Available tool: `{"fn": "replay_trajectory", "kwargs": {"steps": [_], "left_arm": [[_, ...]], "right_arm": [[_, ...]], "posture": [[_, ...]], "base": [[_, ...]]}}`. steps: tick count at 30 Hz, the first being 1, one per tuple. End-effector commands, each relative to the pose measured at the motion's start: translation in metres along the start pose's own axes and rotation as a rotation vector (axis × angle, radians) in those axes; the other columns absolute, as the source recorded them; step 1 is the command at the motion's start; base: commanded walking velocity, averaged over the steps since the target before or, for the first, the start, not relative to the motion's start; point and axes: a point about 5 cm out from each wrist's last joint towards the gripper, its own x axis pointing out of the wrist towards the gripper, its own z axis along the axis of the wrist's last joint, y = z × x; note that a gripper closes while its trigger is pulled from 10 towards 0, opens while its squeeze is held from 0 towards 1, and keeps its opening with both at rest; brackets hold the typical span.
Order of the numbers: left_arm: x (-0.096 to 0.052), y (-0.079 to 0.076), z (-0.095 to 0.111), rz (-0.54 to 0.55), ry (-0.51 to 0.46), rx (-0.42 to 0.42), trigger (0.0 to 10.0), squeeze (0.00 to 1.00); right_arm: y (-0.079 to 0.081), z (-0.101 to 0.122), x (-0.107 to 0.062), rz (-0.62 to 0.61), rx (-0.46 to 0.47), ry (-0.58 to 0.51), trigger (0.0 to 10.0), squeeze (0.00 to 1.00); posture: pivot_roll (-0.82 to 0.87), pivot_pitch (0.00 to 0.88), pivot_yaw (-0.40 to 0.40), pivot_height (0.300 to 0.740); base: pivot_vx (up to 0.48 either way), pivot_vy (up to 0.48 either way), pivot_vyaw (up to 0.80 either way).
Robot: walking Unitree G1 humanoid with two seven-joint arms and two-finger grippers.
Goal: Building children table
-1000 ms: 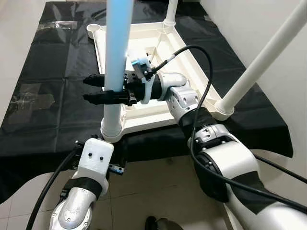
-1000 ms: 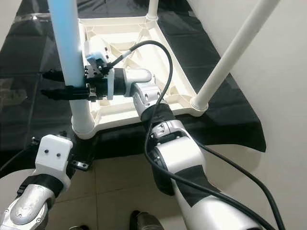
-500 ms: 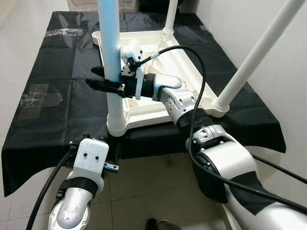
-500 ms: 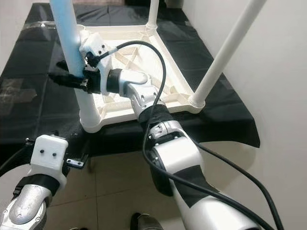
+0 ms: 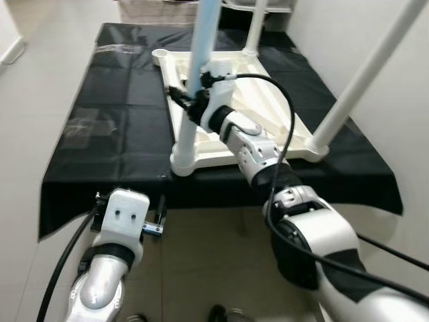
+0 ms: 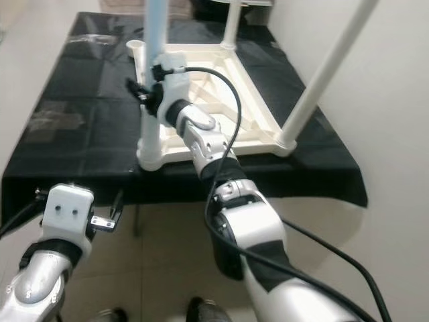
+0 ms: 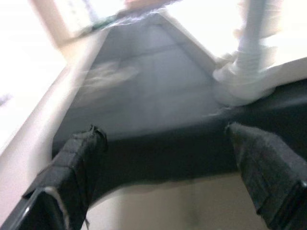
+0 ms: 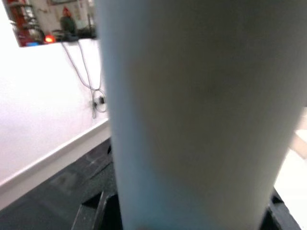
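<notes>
- The white kids' tabletop (image 5: 231,134) is lying upside down on a black sheet (image 5: 114,127) spread over the counter.
- A pale blue leg (image 5: 198,67) stands upright in the near left corner socket (image 5: 185,161) of the tabletop, right at the counter's front edge.
- 2 more white legs are up too: one (image 5: 365,74) at the near right corner, leaning a bit, and one (image 5: 255,27) at the far right corner.
- The far left corner socket (image 5: 161,54) is open, no leg in it.
- The right claw (image 5: 182,100) is clenched around the pale blue leg, roughly partway up; its wrist view is basically just the leg up close.
- The left claw (image 7: 165,158) hovers just above counter height in front of the counter with its fingers (image 7: 79,158) spread wide, gripping nothing.
</notes>
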Motion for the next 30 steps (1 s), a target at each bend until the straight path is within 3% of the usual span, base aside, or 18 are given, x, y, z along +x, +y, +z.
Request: {"fn": "replay_trajectory", "kwargs": {"steps": [1, 4, 6, 7, 8, 9, 12, 14, 16, 18, 24, 30], "left_arm": [[0.001, -0.003, -0.003, -0.027, 0.012, 0.0, 10.0, 0.0], [0.003, -0.002, -0.004, -0.025, 0.008, 0.003, 10.0, 0.0], [0.006, -0.002, -0.003, -0.029, 0.001, 0.004, 10.0, 0.0], [0.006, -0.002, -0.003, -0.029, 0.001, 0.004, 10.0, 0.0], [0.007, -0.003, -0.003, -0.03, -0.001, 0.004, 10.0, 0.0], [0.007, -0.003, -0.003, -0.03, -0.001, 0.004, 10.0, 0.0], [0.008, -0.003, -0.003, -0.034, -0.006, 0.005, 10.0, 0.0], [0.008, -0.003, -0.003, -0.035, -0.008, 0.006, 10.0, 0.0], [0.009, -0.003, -0.003, -0.035, -0.011, 0.008, 10.0, 0.0], [0.01, -0.002, -0.003, -0.033, -0.015, 0.009, 10.0, 0.0], [0.011, -0.002, -0.003, -0.033, -0.019, 0.011, 10.0, 0.0], [0.012, -0.001, -0.003, -0.031, -0.023, 0.014, 10.0, 0.0]], "right_arm": [[0.0, -0.062, -0.015, -0.119, 0.037, 0.216, 10.0, 0.0], [0.002, -0.06, -0.015, -0.215, 0.009, 0.19, 10.0, 0.0], [0.007, -0.053, -0.013, -0.424, -0.061, 0.164, 10.0, 0.0], [0.007, -0.053, -0.013, -0.424, -0.061, 0.164, 10.0, 0.0], [0.009, -0.05, -0.013, -0.51, -0.083, 0.154, 10.0, 0.0], [0.009, -0.05, -0.013, -0.51, -0.083, 0.154, 10.0, 0.0], [0.015, -0.051, -0.014, -0.705, 0.003, 0.18, 10.0, 0.0], [0.016, -0.052, -0.015, -0.75, 0.007, 0.198, 10.0, 0.0], [0.019, -0.053, -0.017, -0.853, -0.02, 0.224, 10.0, 0.0], [0.024, -0.059, -0.023, -1.013, 0.014, 0.28, 10.0, 0.0], [0.036, -0.063, -0.026, -1.098, 0.08, 0.308, 10.0, 0.0], [0.048, -0.061, -0.027, -1.151, 0.085, 0.319, 10.0, 0.0]], "posture": [[0.11, 0.213, -0.141, 0.74], [0.11, 0.21, -0.141, 0.74], [0.11, 0.204, -0.139, 0.74], [0.11, 0.204, -0.139, 0.74], [0.11, 0.203, -0.139, 0.74], [0.11, 0.203, -0.139, 0.74], [0.12, 0.198, -0.138, 0.74], [0.12, 0.199, -0.14, 0.74], [0.12, 0.196, -0.139, 0.74], [0.12, 0.195, -0.141, 0.74], [0.12, 0.192, -0.142, 0.74], [0.13, 0.195, -0.143, 0.74]], "base": [[0.0, 0.0, 0.0], [0.0, 0.0, 0.0], [0.0, 0.0, 0.0], [0.0, 0.0, 0.0], [0.0, 0.0, 0.0], [0.0, 0.0, 0.0], [0.0, 0.0, 0.0], [0.0, 0.0, 0.0], [0.0, 0.0, 0.0], [0.0, 0.0, 0.0], [0.0, 0.0, 0.0], [0.0, 0.0, 0.0]]}}
